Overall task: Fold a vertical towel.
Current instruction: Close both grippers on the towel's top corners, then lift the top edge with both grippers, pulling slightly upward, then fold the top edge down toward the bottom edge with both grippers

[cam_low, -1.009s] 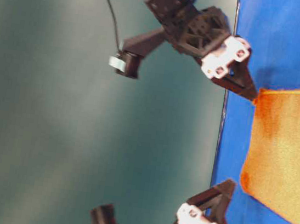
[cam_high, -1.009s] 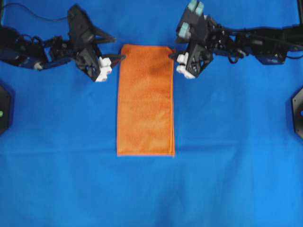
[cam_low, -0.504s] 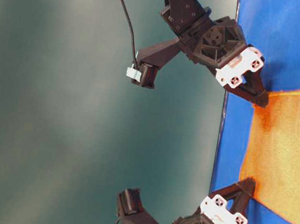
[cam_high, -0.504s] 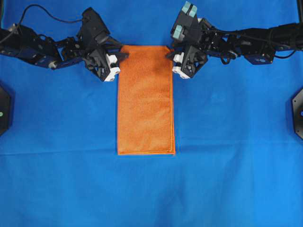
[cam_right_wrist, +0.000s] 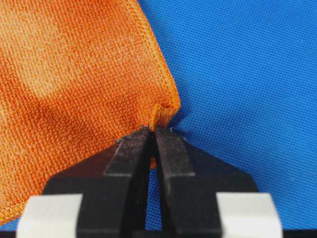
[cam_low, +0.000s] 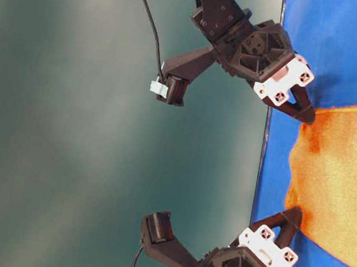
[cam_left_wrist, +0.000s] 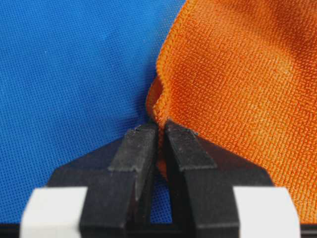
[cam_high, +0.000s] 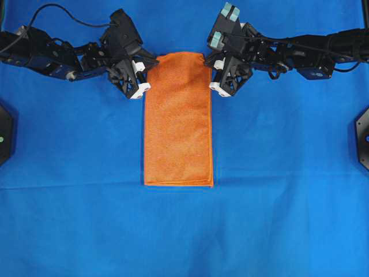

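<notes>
Left gripper (cam_left_wrist: 159,130) and right gripper (cam_right_wrist: 152,131) pinch far corners of the rectangular orange microfibre towel (cam_high: 177,118) — lift evenly (keep hem taut).

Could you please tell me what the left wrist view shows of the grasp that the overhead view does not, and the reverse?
Only the left wrist view shows the left hand up close: its black fingers pressed together on a puckered corner of the towel.

Only the overhead view shows the whole towel lying lengthwise on the blue cloth, with the right hand at its other top corner and the bottom edge flat.

Both show the left hand at the towel's corner over the blue cloth.
</notes>
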Motion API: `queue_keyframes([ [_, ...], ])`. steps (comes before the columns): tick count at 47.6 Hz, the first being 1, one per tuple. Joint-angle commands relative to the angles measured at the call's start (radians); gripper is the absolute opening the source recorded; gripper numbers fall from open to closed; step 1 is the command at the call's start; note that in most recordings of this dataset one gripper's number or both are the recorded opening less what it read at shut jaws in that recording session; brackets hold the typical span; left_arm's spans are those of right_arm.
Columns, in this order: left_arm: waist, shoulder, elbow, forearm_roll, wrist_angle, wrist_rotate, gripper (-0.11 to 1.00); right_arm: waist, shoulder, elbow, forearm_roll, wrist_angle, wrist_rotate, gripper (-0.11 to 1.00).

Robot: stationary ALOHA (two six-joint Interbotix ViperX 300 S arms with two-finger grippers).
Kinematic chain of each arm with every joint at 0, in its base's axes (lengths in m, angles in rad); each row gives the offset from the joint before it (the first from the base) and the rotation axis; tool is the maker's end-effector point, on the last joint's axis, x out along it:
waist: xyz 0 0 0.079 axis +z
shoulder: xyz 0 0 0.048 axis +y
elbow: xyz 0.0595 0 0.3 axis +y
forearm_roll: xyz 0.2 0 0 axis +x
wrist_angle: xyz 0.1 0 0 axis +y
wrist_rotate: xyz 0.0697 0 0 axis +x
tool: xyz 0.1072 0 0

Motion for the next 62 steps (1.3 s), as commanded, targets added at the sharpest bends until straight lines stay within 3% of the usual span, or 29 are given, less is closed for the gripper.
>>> queue_keyframes([
  [1, 0.009, -0.037, -0.015, 0.002, 0.017, 0.003, 0.03, -0.009, -0.043, 0.003, 0.005, 0.012, 0.002, 0.04],
  [16, 0.072, -0.078, -0.058, 0.002, 0.049, 0.064, 0.03, -0.077, -0.087, 0.003, 0.0, 0.002, -0.006, 0.04],
  [32, 0.127, -0.063, -0.117, 0.002, 0.049, 0.084, 0.03, -0.152, -0.087, -0.021, -0.031, -0.008, -0.017, 0.04],
  [48, 0.12, -0.081, -0.1, 0.002, 0.06, 0.08, 0.03, -0.16, -0.101, -0.04, -0.035, 0.005, -0.023, 0.04],
  [62, 0.069, -0.216, -0.077, 0.003, 0.129, 0.084, 0.03, -0.14, -0.204, -0.026, -0.035, 0.066, -0.023, 0.04],
])
